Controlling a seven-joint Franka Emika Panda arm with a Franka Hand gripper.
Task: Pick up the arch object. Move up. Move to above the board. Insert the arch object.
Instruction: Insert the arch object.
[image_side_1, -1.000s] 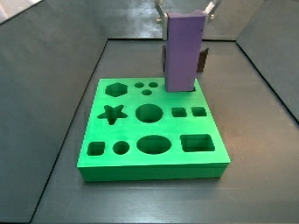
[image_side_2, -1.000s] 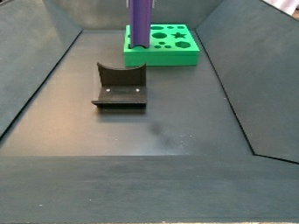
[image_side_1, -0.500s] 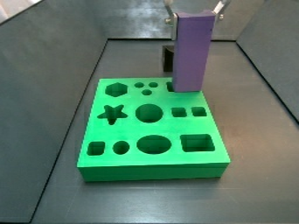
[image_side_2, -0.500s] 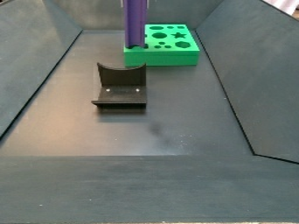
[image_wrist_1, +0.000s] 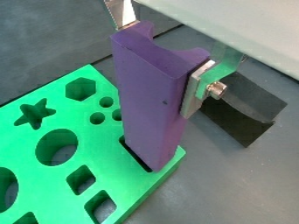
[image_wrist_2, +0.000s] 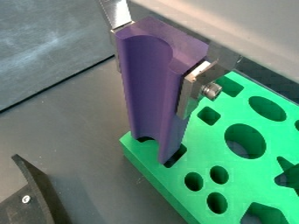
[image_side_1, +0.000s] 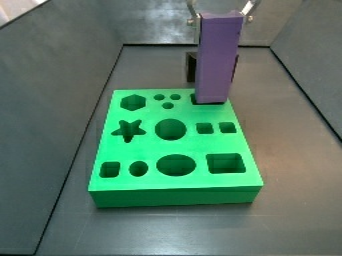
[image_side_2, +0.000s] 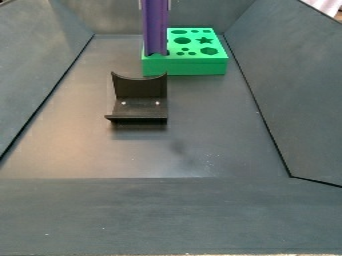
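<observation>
Tall purple arch object (image_side_1: 218, 58) standing upright, clamped near its top between the silver fingers (image_wrist_1: 200, 77) of the gripper (image_wrist_1: 158, 48), over a corner of the green board (image_side_1: 147, 160). Lower end out of line with a dark slot at the board's edge, seen in both wrist views (image_wrist_2: 158, 96). Star, hexagon, round and square holes open across the board's top, all unfilled. Board (image_side_2: 203, 64) resting on the dark grey floor (image_side_2: 174, 140) near the far wall in a side view. Dark L-shaped fixture (image_side_2: 138, 99) on the floor, well apart from the board, nearer the camera.
</observation>
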